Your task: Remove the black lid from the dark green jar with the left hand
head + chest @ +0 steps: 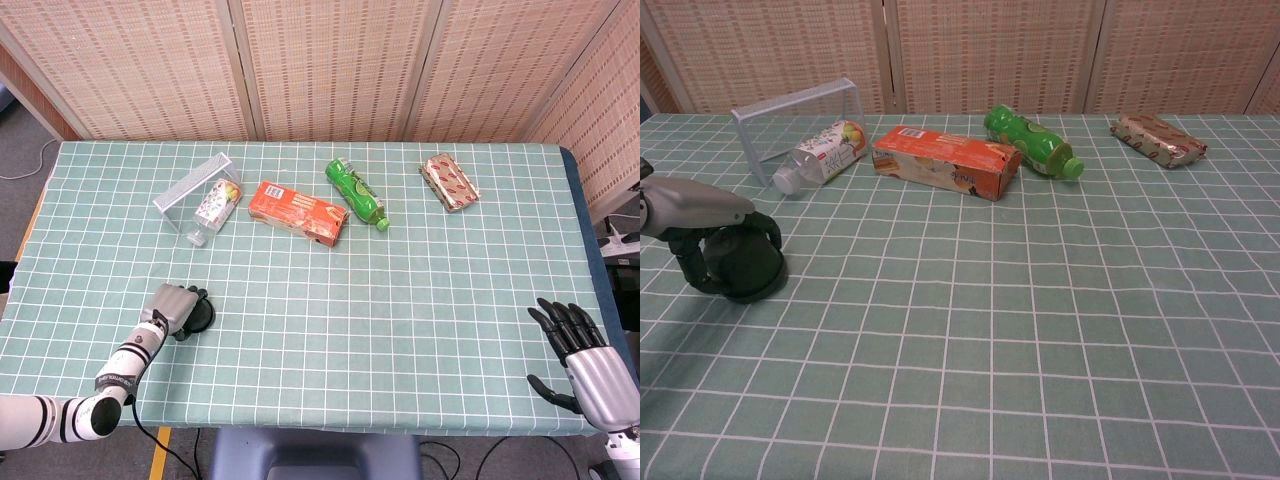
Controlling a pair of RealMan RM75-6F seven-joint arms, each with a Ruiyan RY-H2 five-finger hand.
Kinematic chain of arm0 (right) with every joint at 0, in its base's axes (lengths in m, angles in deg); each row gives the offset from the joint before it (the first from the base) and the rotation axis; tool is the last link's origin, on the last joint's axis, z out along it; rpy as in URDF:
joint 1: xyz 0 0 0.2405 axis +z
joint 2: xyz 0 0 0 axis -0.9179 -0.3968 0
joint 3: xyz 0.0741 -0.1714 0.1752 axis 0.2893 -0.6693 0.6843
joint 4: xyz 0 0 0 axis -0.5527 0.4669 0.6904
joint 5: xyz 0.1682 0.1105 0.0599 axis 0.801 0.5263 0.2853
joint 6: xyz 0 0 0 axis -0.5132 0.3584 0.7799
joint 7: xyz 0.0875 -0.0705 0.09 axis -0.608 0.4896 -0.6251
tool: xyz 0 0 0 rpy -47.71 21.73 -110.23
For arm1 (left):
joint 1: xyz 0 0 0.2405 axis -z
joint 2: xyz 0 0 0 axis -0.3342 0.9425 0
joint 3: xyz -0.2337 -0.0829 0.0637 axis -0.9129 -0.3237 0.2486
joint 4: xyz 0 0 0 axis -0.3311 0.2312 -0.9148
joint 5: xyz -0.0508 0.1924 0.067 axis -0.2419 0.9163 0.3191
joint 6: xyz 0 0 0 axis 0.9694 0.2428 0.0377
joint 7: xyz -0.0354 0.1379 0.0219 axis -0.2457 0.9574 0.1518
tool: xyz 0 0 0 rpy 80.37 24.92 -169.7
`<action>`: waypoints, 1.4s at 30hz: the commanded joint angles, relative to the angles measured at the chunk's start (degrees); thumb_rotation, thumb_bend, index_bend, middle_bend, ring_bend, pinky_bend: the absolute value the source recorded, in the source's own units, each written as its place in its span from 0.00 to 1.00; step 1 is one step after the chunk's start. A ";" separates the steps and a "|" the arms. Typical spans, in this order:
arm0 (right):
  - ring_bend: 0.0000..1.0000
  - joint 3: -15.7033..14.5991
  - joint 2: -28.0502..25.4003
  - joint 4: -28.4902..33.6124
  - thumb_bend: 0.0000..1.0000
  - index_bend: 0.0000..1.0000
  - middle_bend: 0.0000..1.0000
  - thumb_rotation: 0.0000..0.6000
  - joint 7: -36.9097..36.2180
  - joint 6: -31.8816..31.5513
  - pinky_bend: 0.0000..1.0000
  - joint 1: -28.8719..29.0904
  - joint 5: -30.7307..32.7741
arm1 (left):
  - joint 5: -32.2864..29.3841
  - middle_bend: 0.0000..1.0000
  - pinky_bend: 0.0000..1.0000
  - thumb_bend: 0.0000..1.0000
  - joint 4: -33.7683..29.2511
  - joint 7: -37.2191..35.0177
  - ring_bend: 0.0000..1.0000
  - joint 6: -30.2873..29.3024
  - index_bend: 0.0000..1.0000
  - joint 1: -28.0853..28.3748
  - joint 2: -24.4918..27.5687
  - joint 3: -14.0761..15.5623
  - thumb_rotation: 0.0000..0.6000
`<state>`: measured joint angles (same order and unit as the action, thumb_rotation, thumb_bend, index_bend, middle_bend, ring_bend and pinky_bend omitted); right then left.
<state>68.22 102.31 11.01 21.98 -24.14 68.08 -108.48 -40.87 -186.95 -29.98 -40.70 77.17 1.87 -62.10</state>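
Dark green glass shows under my left hand (pixel 702 232), which is draped over the top of the dark green jar (pixel 743 268) near the table's (pixel 420 290) front left corner, fingers curled down around it from above; I take it they are closed on the black lid, which my palm hides, so I cannot see whether it is loosened. The jar stands upright on the checked cloth, and gripping from above seems right for twisting the cap off. Toward the back left edge, a clear wire rack (pixel 190 184) lies tipped over with a pale drink bottle (pixel 213 207) on its side just beside it. Next along the back come an orange carton (pixel 298 211) lying flat, a green bottle (pixel 355 192) on its side, then a wrapped snack pack (pixel 449 181), all well apart from the jar, out of my way. My right hand (pixel 572 358) hangs off the front right corner, fingers spread, holding nothing.
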 commanded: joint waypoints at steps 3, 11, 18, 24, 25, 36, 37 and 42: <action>0.00 -0.02 -0.14 0.03 0.16 0.00 0.00 1.00 -0.22 -0.10 0.00 -0.03 -0.03 | -0.03 0.00 0.19 0.45 0.42 0.46 0.01 0.17 0.03 -0.32 -0.58 0.04 1.00; 0.00 0.01 -0.19 -0.13 0.16 0.00 0.00 1.00 -0.57 -0.84 0.00 -0.21 -0.48 | 0.93 0.00 0.13 0.43 0.37 0.53 0.00 -0.65 0.00 -0.91 -0.67 -0.88 1.00; 0.00 0.06 -0.14 -0.21 0.16 0.00 0.00 1.00 -0.74 -1.22 0.00 -0.35 -0.55 | 1.12 0.00 0.13 0.44 -0.38 0.86 0.00 -0.23 0.00 -1.10 -0.11 -1.12 1.00; 0.00 -0.08 -0.07 -0.32 0.16 0.00 0.00 1.00 -0.84 -1.35 0.00 -0.42 -0.84 | 0.53 0.00 0.13 0.43 0.54 1.27 0.00 0.77 0.00 -1.03 -0.65 -1.03 1.00; 0.00 -0.07 -0.08 -0.32 0.16 0.00 0.00 1.00 -0.87 -1.39 0.00 -0.44 -0.83 | 0.59 0.00 0.13 0.43 0.60 1.12 0.00 0.85 0.00 -1.11 -0.71 -1.10 1.00; 0.00 0.12 0.01 -0.58 0.16 0.00 0.00 1.00 -1.21 -1.92 0.00 -0.57 -0.84 | 3.21 0.00 0.13 0.41 1.16 -0.29 0.00 2.00 0.00 -1.82 -0.73 -1.72 1.00; 0.00 0.12 0.02 -0.61 0.16 0.00 0.00 1.00 -1.26 -1.99 0.00 -0.58 -0.90 | 3.30 0.00 0.13 0.41 1.16 -0.39 0.00 2.18 0.00 -1.80 -0.67 -1.79 1.00; 0.00 0.17 0.14 -0.88 0.16 0.00 0.00 1.00 -1.60 -2.38 0.00 -0.62 -1.17 | 5.65 0.00 0.12 0.39 1.65 -2.77 0.00 2.96 0.00 -2.63 -0.59 -2.52 1.00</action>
<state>68.37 102.44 10.12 20.39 -26.51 67.46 -109.66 -36.06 -185.55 -31.88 -37.93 74.94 1.29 -64.26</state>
